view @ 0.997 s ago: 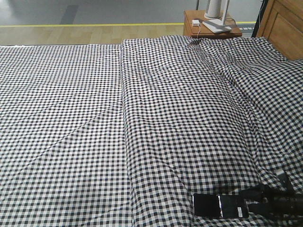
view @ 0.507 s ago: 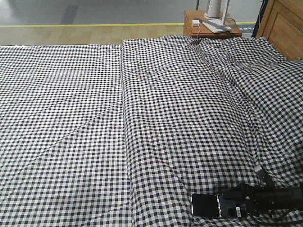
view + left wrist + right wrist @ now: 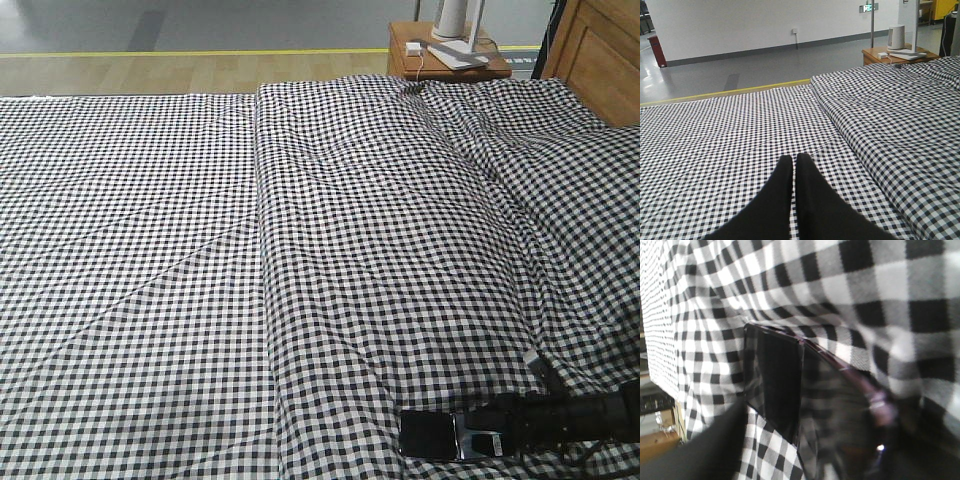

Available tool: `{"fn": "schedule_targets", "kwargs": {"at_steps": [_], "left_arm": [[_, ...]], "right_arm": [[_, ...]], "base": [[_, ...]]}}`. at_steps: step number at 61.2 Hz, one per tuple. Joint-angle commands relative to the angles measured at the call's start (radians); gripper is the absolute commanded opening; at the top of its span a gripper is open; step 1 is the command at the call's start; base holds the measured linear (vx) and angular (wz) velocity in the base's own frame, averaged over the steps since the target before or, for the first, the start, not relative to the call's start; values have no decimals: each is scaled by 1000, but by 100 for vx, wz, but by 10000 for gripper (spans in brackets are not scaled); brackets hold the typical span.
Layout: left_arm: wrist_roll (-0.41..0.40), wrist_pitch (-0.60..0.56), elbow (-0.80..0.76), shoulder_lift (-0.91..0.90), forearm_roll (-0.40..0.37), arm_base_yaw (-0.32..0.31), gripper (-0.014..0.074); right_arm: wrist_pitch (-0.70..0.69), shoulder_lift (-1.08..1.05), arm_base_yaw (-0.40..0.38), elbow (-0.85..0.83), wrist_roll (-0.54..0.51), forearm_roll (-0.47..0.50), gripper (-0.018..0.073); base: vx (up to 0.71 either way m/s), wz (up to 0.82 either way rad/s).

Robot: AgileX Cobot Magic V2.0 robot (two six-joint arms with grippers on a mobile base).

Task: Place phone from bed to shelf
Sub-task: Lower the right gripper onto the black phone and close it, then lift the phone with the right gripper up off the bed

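The phone lies flat on the bed's checked cover at the near right edge, glossy black with a seam across it. My right gripper reaches in low from the right and covers the phone's right half. Up close, the phone shows its rose-gold edge. The right gripper is open around it, and checked cloth shows between the lower-left finger and the phone. My left gripper hovers shut over bare cover, holding nothing. The shelf is out of view.
A raised fold in the cover runs down the bed's middle. The brown headboard stands at the far right. Beside it, a small brown bedside table carries white devices and a cable. Grey floor with a yellow line lies beyond the bed.
My right gripper has slid left and lower, onto the phone's right half. The phone has shifted slightly left. The left arm has not moved.
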Motion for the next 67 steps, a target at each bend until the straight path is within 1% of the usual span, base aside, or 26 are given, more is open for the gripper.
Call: {"fn": "schedule_targets", "kwargs": {"at_steps": [1,8,9,28,41,48,57,67], "left_arm": [[-6,-70,-23,-4,-9,1,1],[-6,-70,-23,-4,-9,1,1],[-6,-70,-23,-4,-9,1,1],[-6,-70,-23,-4,-9,1,1],[-6,-70,-23,-4,-9,1,1],[-6,-70,-23,-4,-9,1,1],[-6,-70,-23,-4,-9,1,1],[-6,-70,-23,-4,-9,1,1]], "right_arm": [[122,-46,2,-6,-45,-11,197],[154,-46,2,-6,-76,-11,-2],[158,-46,2,-6,-81,-11,-17],[233,-65,1,-6,-99,-11,-9],[329,-136,-30,-6,-97,-11,-8],[329,-197,-45,-5,-61,-34,-6],[329,-298,-45,-5,2,-60,-6],[329,-428,-17,7,87,-75,-6]], "base": [[0,0],[0,0],[0,0],[0,0],[0,0],[0,0],[0,0],[0,0]]}}
